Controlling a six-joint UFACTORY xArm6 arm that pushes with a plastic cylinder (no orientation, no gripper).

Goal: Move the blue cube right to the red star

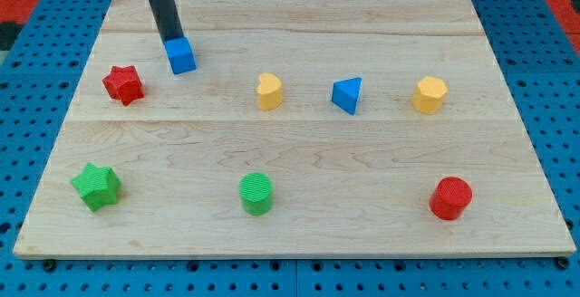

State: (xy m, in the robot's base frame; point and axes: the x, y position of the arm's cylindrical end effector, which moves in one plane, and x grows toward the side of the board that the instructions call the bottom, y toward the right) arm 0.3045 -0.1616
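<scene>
The blue cube [181,55] lies near the view's top left on the wooden board [299,188]. The red star [123,84] lies below and to the left of it, a short gap apart. My tip [170,40] stands at the cube's upper left edge, touching or nearly touching it. The dark rod rises from there out of the view's top.
A yellow heart [269,91], a blue triangle [347,95] and a yellow hexagon [430,94] lie in a row across the middle. A green star [97,186], a green cylinder [256,193] and a red cylinder [450,197] lie along the bottom.
</scene>
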